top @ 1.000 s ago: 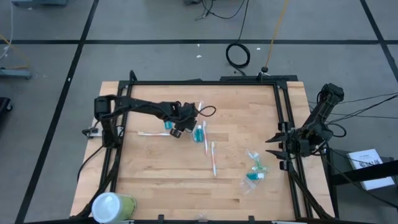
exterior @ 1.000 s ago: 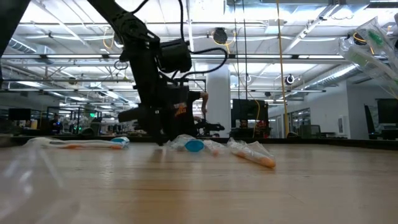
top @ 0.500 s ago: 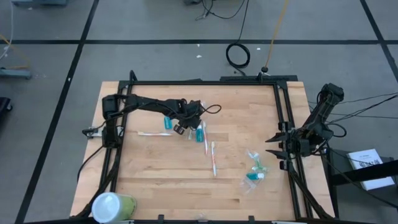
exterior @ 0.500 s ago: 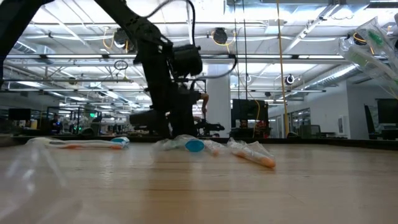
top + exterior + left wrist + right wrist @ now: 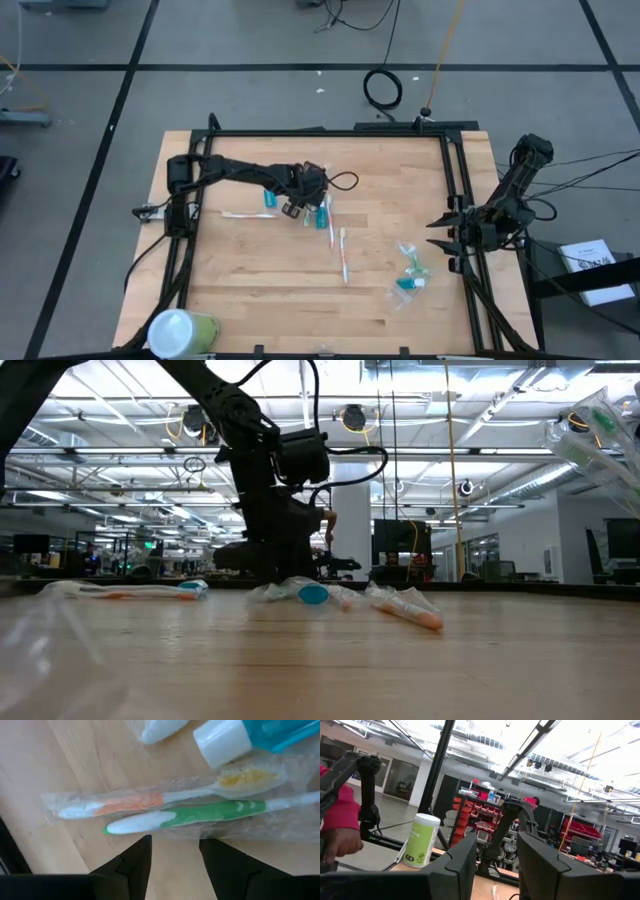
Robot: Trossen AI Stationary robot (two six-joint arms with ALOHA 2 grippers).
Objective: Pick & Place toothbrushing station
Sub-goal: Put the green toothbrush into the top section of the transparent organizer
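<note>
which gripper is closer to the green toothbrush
Left. The left gripper hovers right over the wrapped green toothbrush, fingers open. The right gripper waits at the table's right edge, far off.

Landmark: light wooden worktop [image 5: 260, 290], edged by a black metal frame [image 5: 330, 132]. At its near-left corner, a yellow-green container [image 5: 182, 331] with white top, standing upright, as seen in the right wrist view [image 5: 421, 840]. Beyond the far edge, on grey floor [image 5: 250, 40] crossed by black tape lines, a coiled black cable [image 5: 382, 89] and a yellow cord [image 5: 443, 50]. Off the right edge, a white labelled box [image 5: 592, 262]. A red-sleeved hand [image 5: 337, 837] beside the container.
</note>
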